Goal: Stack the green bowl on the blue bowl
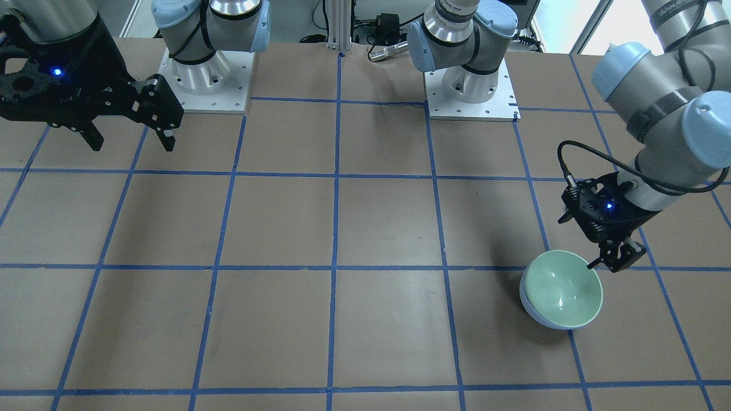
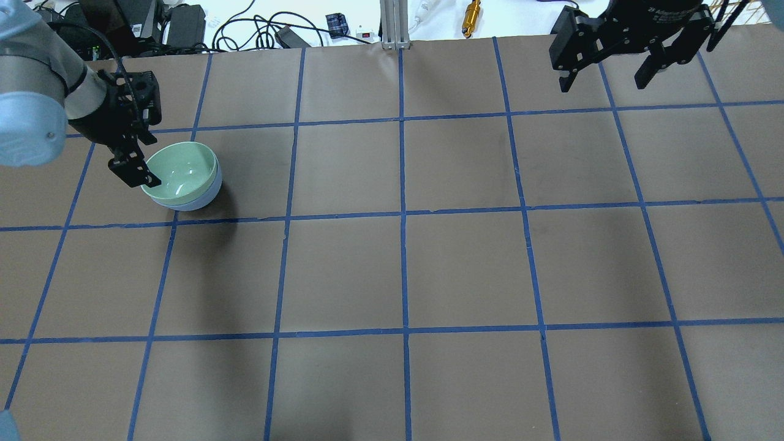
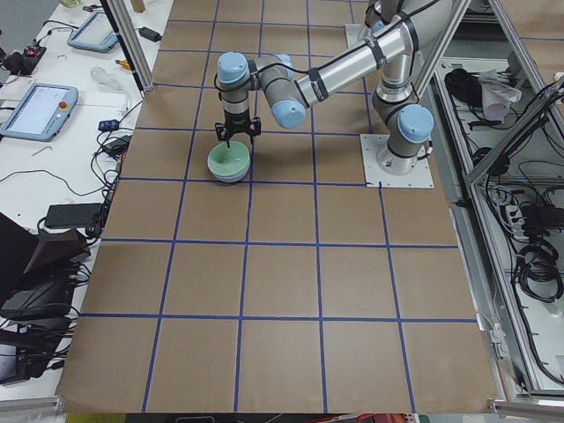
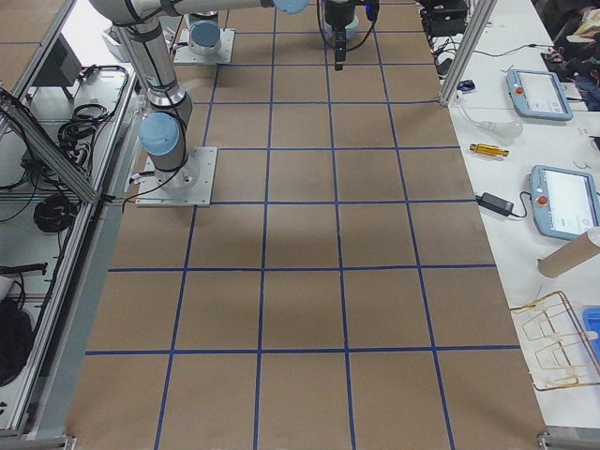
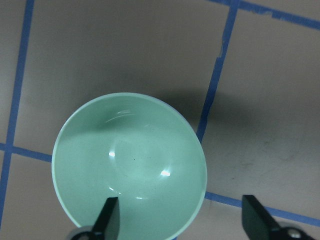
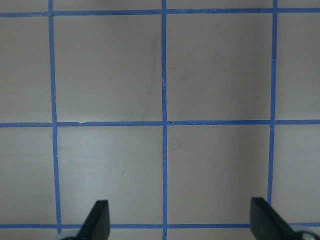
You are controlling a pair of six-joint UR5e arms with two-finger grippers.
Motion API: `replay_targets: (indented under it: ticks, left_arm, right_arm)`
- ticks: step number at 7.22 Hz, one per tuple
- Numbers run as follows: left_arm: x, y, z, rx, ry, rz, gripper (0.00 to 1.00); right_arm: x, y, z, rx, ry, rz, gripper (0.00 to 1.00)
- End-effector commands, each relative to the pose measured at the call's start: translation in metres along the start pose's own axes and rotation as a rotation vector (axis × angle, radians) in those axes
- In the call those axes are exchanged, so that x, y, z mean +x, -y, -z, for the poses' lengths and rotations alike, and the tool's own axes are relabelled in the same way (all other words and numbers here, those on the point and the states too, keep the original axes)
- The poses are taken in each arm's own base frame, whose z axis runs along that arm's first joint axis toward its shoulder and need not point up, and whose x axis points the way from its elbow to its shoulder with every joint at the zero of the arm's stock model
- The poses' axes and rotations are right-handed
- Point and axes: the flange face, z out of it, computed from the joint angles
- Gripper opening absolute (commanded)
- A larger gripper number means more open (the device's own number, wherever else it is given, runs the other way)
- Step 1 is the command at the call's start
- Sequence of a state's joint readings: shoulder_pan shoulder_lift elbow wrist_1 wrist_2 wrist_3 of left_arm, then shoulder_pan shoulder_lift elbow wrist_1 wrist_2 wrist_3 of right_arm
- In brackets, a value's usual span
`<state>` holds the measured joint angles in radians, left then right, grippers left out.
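Note:
The green bowl (image 1: 562,288) sits nested inside the blue bowl (image 1: 535,313) on the table's left side. Only a pale crescent of the blue bowl shows under it in the overhead view (image 2: 203,197). My left gripper (image 1: 614,264) is open well above the stack. In the left wrist view one finger (image 5: 110,217) hangs over the green bowl's inside (image 5: 130,165) and the other finger (image 5: 255,220) is outside it. My right gripper (image 2: 603,82) is open and empty, raised over the far right of the table.
The table is brown paper with a blue tape grid (image 2: 401,214). The two arm bases (image 1: 471,85) stand at the robot's edge. Cables and small devices (image 2: 275,30) lie past the far edge.

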<state>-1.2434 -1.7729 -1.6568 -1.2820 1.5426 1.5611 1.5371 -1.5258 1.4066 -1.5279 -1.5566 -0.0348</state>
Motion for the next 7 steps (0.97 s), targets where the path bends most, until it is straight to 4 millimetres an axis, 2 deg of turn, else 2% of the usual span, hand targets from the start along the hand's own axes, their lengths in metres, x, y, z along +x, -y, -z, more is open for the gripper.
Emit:
replay_targets:
  ticks: [1,2,4,5,7]
  left_arm:
    - [0.027,0.003,0.096,-0.003,-0.007,0.194,1.00]
    - [0.048,0.003,0.121,-0.007,-0.001,0.315,1.00]
    - [0.069,0.005,0.131,0.003,-0.012,0.692,1.00]
    - [0.077,0.022,0.132,0.006,-0.012,0.811,1.00]
    - [0.102,0.088,0.132,-0.002,-0.004,1.024,1.00]
  right_arm:
    - [0.000,0.000,-0.001,-0.001,0.001,0.000,1.00]
    - [0.000,0.000,-0.001,-0.001,0.000,0.000,1.00]
    - [0.000,0.000,0.000,0.001,0.001,0.000,1.00]
    - [0.000,0.000,-0.001,-0.001,0.001,-0.001,1.00]
    - [0.000,0.000,0.000,0.000,0.000,0.000,1.00]
